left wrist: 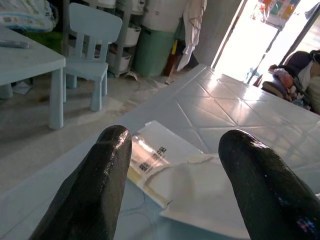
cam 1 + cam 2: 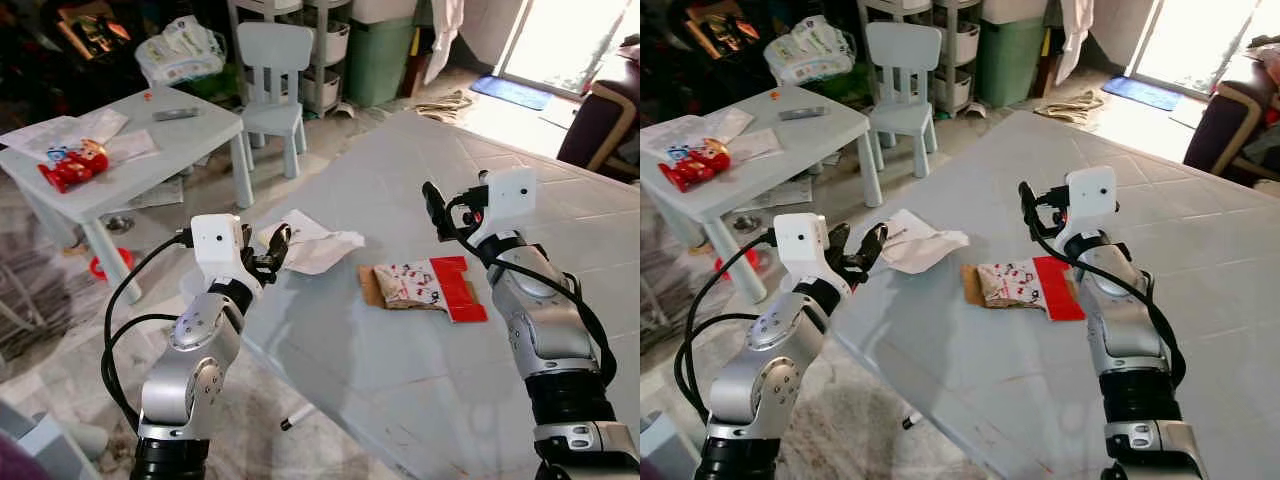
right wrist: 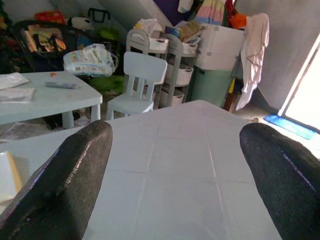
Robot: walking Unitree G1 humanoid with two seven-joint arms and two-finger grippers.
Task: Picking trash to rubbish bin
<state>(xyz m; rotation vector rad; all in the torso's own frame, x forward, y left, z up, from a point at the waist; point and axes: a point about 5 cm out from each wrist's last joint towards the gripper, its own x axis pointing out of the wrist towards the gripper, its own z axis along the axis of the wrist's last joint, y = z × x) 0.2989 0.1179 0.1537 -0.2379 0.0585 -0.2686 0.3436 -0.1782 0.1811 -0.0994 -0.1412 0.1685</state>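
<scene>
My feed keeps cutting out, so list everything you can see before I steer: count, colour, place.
torn envelope: 1, white, near table edge, at left pincer.
snack packet: 1, red and white, table middle.
big table: 1, pale blue-grey, under both arms.
small table: 1, light blue, far left.
child chair: 1, light blue, beside small table.
red toy figure: 1, on small table.
green bin: 1, back wall.
left pincer: open, at envelope.
right pincer: open, raised above table.

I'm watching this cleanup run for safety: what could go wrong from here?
The white paper lies flat at the table edge, so the open left end effector may push it off rather than grip it. The right end effector hovers open beyond the red-and-white wrapper and could miss it.
</scene>
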